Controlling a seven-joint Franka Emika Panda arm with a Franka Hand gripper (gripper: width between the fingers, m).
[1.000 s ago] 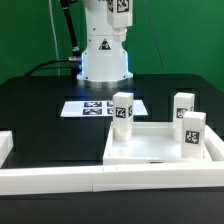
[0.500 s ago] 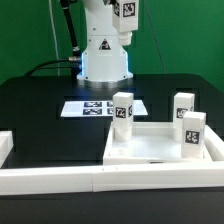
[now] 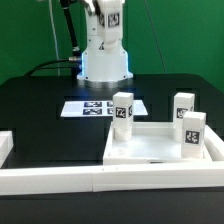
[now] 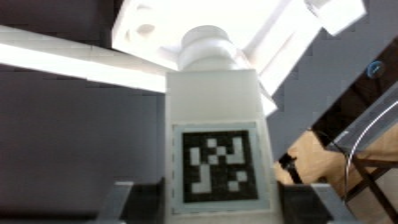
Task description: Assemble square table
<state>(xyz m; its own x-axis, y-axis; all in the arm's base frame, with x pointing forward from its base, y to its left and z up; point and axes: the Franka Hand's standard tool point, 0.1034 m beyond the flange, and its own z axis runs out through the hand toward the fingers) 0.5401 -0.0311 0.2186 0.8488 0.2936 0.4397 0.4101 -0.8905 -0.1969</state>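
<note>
Three legs (image 3: 123,110) stand in square table (image 3: 150,148); our hand (image 4: 217,205) pinches fourth leg (image 4: 215,130) aloft; tilted insertion risks jamming.

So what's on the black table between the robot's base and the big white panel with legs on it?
The marker board lies there, flat, seen in the exterior view between base and panel.
</note>
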